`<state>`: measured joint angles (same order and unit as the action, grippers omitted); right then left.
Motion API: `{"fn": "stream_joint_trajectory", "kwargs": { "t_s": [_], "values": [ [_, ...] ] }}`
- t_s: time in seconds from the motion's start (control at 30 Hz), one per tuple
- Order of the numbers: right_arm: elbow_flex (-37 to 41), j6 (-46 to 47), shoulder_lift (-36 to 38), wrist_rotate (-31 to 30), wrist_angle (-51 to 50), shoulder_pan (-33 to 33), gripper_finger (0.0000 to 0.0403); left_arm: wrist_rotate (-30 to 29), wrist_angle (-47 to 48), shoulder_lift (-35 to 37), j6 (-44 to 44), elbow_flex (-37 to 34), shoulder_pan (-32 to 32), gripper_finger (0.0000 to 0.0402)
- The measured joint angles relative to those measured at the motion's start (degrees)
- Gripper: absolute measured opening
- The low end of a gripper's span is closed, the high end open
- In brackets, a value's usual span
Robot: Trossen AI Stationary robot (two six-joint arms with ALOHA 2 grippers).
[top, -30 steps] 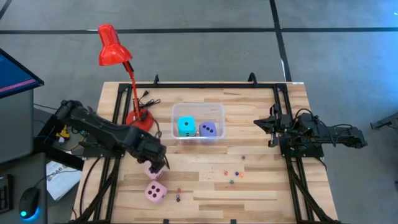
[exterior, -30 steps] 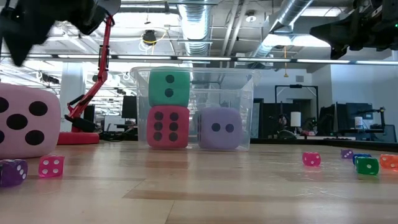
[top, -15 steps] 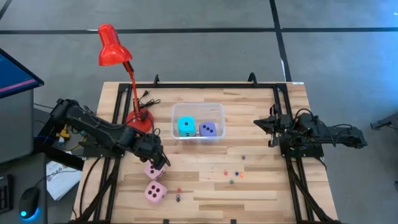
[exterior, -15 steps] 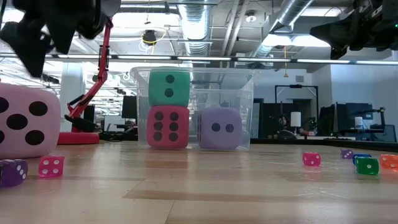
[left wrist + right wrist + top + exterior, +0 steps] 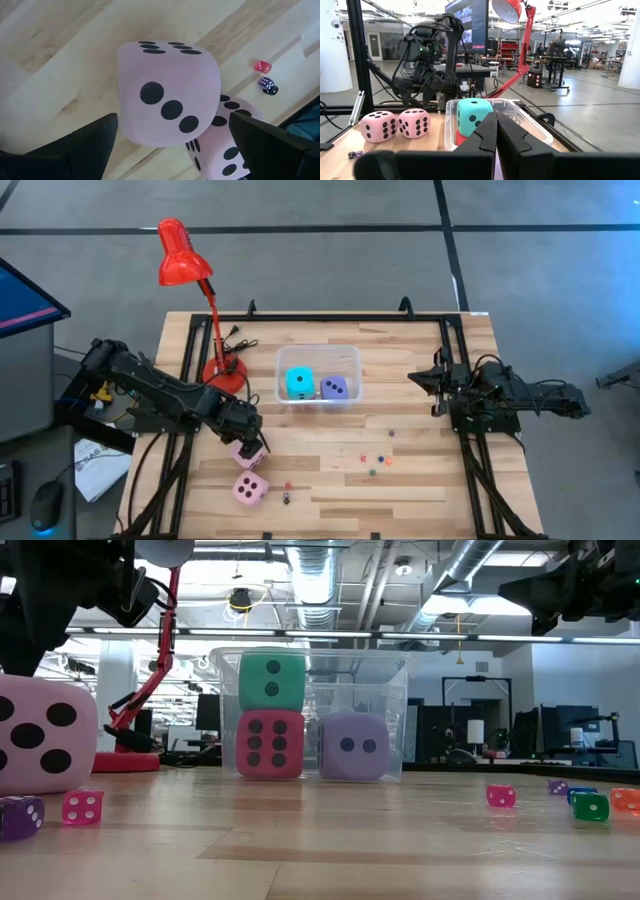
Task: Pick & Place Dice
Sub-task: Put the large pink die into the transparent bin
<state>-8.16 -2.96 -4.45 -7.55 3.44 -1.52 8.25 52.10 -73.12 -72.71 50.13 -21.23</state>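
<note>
Dice first: two pink dice lie on the wooden desk [image 5: 420, 480] near its front left. The nearer pink die [image 5: 167, 92] shows a diagonal row of three black pips on one face and six on another; its corners are rounded and it looks soft. The second pink die [image 5: 249, 488] sits just beside it, closer to the desk's front edge. A cyan die [image 5: 298, 383] rests on top of a red die [image 5: 269, 743] inside the clear plastic bin [image 5: 352, 358], with a lavender die [image 5: 335, 388] next to them. Tiny coloured dice [image 5: 375, 463] are scattered across the desk.

Above the nearer pink die, the left gripper [image 5: 252, 447] points downward, jaws spread wide to either side of it without gripping. The right gripper [image 5: 420, 379] waits at the desk's right side, jaws closed on nothing.
</note>
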Motion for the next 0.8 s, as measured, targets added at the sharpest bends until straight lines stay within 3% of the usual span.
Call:
{"fn": "stream_joint_trajectory", "kwargs": {
  "t_s": [0.23, 0.53, 0.67, 0.8],
  "values": [
    [0.00, 0.00, -0.01, 0.00, 0.00, 0.00, 0.0000, 0.00, 0.02, 0.00, 0.07, 1.24, 0.00, 0.0374],
    [0.00, 0.00, -0.02, -0.02, 0.00, -0.02, 0.0000, -1.95, -0.75, 0.02, -0.63, 10.37, 0.00, 0.0374],
    [0.00, 0.00, -0.02, 0.00, 0.00, -0.02, 0.0000, -5.13, -5.19, 0.02, -0.66, 13.51, -0.09, 0.0374],
    [0.00, 0.00, -0.01, 0.00, 0.00, -0.02, 0.0000, -9.07, -15.39, 0.02, 2.91, 13.88, -0.33, 0.0374]
  ]
}}
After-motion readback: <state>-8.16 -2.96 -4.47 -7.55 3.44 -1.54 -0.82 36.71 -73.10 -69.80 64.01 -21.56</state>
